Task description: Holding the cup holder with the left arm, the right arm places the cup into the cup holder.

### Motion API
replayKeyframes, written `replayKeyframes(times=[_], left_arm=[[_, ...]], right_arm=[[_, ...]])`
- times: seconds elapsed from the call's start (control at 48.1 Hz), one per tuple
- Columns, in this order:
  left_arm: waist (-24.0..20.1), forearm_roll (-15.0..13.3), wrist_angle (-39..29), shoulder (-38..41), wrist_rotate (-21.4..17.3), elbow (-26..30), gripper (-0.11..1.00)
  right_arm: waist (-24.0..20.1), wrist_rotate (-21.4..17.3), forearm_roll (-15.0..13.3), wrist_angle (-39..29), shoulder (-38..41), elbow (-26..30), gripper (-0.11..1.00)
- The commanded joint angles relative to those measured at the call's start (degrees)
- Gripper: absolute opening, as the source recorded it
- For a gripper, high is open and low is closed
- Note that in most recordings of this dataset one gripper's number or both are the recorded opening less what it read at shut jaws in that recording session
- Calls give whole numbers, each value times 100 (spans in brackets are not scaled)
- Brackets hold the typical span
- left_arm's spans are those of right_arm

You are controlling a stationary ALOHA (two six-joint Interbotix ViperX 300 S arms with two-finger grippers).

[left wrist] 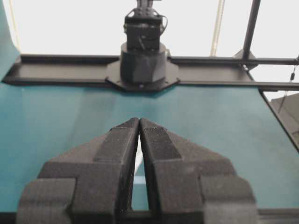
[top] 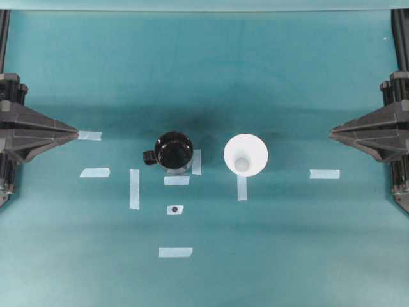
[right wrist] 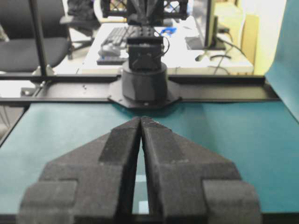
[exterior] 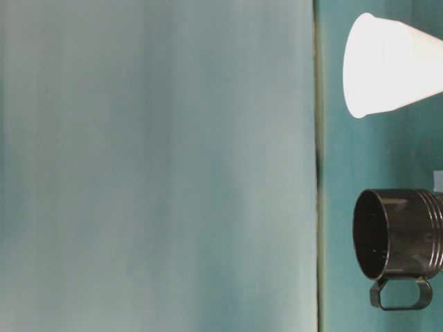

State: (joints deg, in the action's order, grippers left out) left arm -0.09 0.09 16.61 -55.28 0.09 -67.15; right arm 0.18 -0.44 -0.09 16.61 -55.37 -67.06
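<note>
Cup (top: 245, 154) upright and empty, right of empty holder (top: 173, 151), apart, left gripper (left wrist: 139, 122) and right gripper (right wrist: 140, 120) pressed together, wrist views mostly hide both vessels.

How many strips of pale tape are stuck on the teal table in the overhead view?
9. Left group; around the cup holder; below it a dotted piece and; under the cup; far right. Others may be hidden.

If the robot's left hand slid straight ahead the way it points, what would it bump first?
Probably the glossy black mug-like cup holder. The shut left hand points roughly toward it, though slightly off its middle; height is unclear.
</note>
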Motion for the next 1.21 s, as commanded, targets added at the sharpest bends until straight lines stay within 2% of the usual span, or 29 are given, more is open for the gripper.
replayKeyframes(times=[0.0,0.062,0.125,0.249,0.437,0.603,0.811,0.956,1.185], left_arm=[[9,62,88,53,70,-44,16],[9,70,97,53,114,-35,10],[9,70,88,53,123,-9,3],[9,70,44,97,132,79,3],[9,70,-167,466,123,308,3],[0,70,-475,932,132,562,3],[0,70,-1433,1512,132,1063,3],[0,70,-1872,1793,114,1362,3],[-18,70,-2039,2118,123,1608,3]], right_arm=[[44,18,35,79,44,-26,16],[79,-70,220,167,0,-105,17],[105,-193,352,237,-44,-167,8],[149,-457,378,299,-123,-229,2],[167,-527,378,123,-105,-202,2],[246,-536,466,-483,-9,53,2],[422,-536,615,-1837,308,466,2],[457,-536,642,-2514,615,747,2],[501,-536,642,-3015,1195,1099,2]])
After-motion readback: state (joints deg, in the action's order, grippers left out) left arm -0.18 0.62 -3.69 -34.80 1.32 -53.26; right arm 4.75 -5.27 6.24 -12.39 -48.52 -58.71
